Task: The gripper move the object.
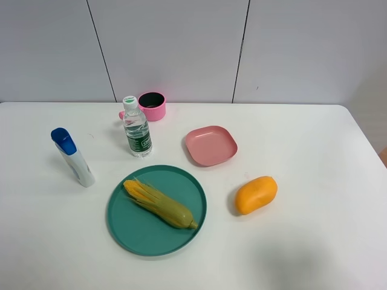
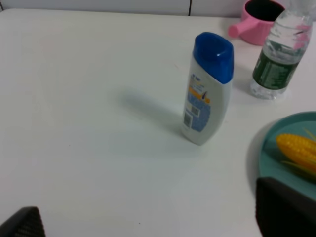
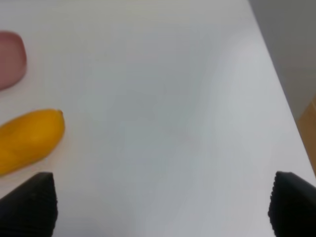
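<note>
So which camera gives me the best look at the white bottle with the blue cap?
The left wrist view: the white bottle stands close and whole, label readable. The exterior high view shows it small, at the table's left. The right wrist view misses it.

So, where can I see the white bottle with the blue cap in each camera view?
Exterior high: white bottle stands at the table's left, left of the green plate.
Left wrist: white bottle upright, centre-right.
Right wrist: not in view.
Shared landmark: clear water bottle.

Neither arm shows in the exterior high view. The left gripper (image 2: 148,227) has its 2 black jaws spread wide (only the tips show). The right gripper (image 3: 160,210) is likewise spread, holding nothing.
</note>
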You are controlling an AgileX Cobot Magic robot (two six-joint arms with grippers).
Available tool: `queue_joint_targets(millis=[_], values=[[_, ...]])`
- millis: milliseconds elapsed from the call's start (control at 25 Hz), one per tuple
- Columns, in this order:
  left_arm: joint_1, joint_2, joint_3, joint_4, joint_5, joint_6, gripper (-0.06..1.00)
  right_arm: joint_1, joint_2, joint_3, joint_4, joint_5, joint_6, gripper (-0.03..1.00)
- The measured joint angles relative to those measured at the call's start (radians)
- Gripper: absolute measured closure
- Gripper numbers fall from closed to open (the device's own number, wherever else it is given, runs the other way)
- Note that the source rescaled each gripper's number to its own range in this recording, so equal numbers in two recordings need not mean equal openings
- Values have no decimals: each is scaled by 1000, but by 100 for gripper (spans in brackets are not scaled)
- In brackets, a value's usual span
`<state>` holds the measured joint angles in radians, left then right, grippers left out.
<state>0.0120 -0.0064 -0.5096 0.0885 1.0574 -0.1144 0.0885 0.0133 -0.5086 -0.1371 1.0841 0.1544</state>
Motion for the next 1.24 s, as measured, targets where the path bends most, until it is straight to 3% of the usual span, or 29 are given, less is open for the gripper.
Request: queue_joint_targets(millis=[1240], values=[[0,0,0,0,0,0,-6,-41,-16,10,4,-19,0,3]])
